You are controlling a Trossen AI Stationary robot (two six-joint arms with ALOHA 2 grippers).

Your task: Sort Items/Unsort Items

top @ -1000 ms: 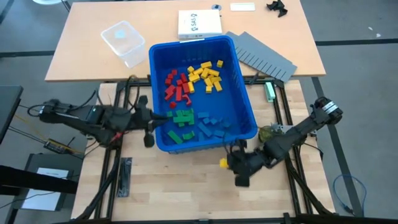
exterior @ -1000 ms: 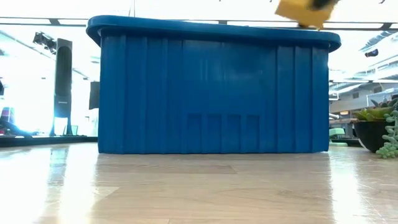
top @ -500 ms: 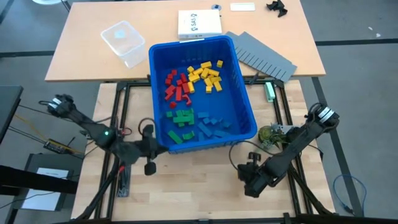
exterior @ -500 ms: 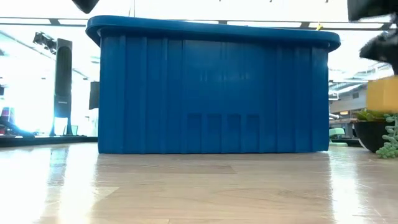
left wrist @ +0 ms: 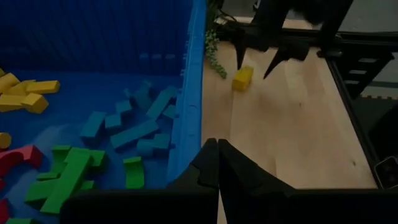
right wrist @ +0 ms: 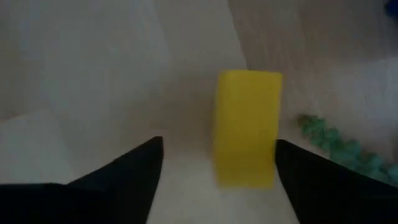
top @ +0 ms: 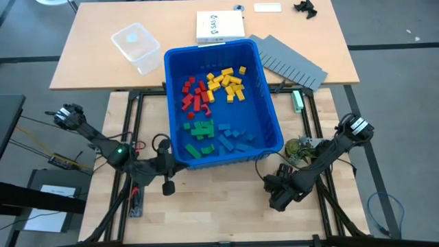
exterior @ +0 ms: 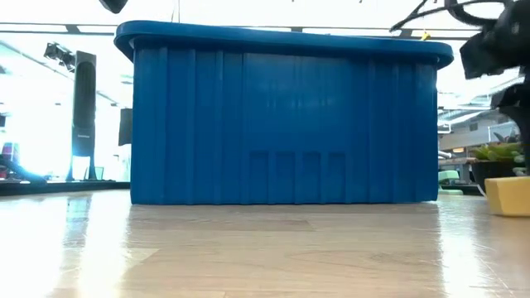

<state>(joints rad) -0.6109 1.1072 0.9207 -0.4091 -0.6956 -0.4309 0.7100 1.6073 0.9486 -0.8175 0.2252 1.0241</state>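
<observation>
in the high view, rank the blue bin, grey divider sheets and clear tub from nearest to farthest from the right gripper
From the right gripper, at the table's front right:
1. Blue bin, just behind it toward the middle.
2. Grey divider sheets, far back on the right.
3. Clear tub, at the back left, farthest.

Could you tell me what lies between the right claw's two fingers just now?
A yellow block lies on the wooden table between the open right claw's fingers, touching neither, as the right wrist view shows.

blue bin (exterior: 281, 116) centre | yellow block (exterior: 507, 197) on table (exterior: 248, 257), right
</observation>
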